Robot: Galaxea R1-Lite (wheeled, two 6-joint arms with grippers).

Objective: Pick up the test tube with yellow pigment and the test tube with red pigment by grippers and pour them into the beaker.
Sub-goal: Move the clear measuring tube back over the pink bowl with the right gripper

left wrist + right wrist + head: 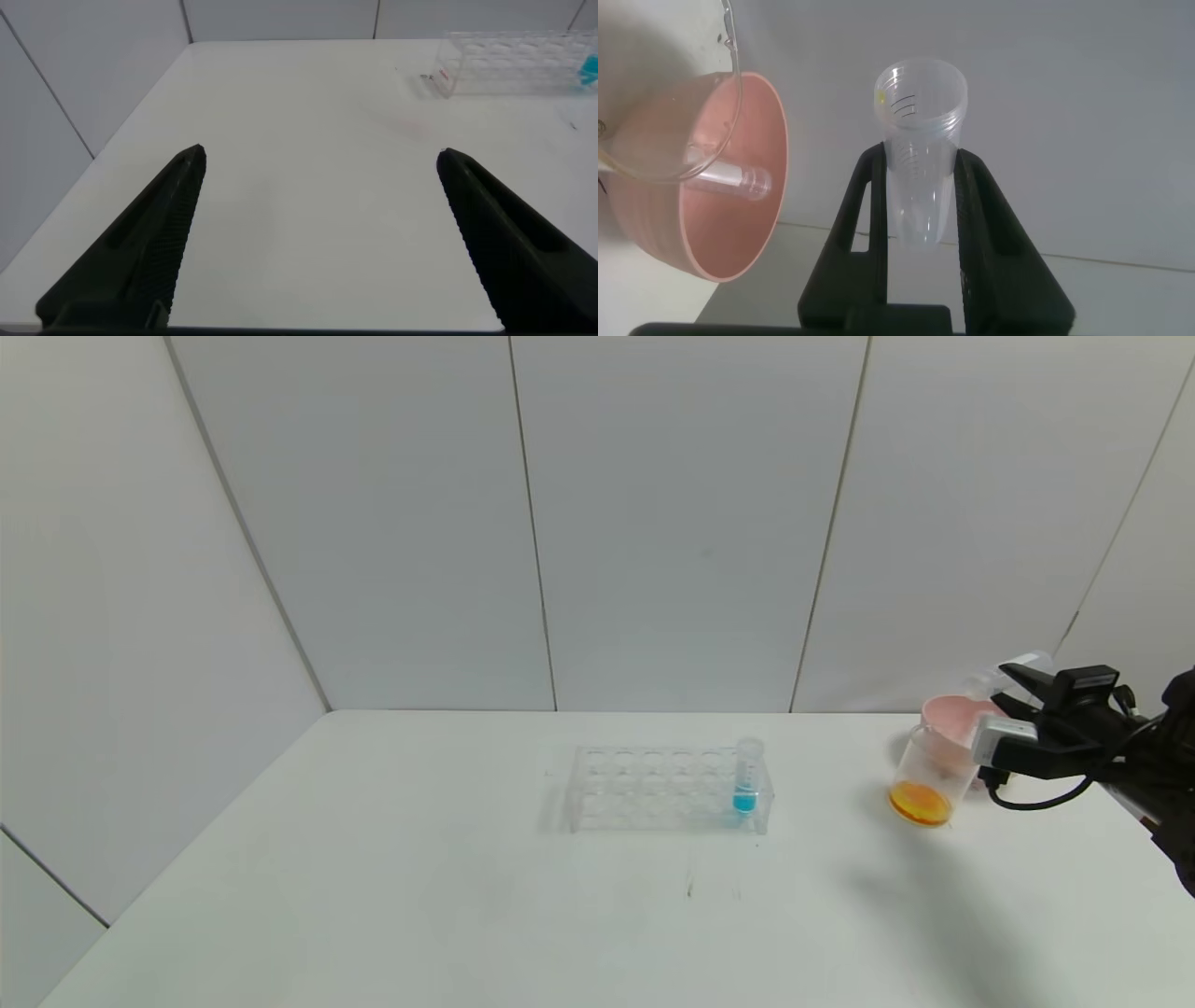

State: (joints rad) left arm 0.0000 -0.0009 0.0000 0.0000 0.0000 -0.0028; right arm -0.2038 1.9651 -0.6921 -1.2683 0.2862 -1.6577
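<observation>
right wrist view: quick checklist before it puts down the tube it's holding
1. Grip: ok. The right gripper is shut on the held test tube, around its lower part.
2. Held tube emptied: ok. It looks clear, with only a yellow fleck at the rim.
3. Beaker: ok. It stands on the table with orange liquid at the bottom.
4. Pink bowl: ok. One empty tube lies inside, with room beside it.
5. Left gripper: ok. It is open, over the table's left side, far from the bowl.
6. Clearance between tube and beaker rim: cannot tell.
</observation>
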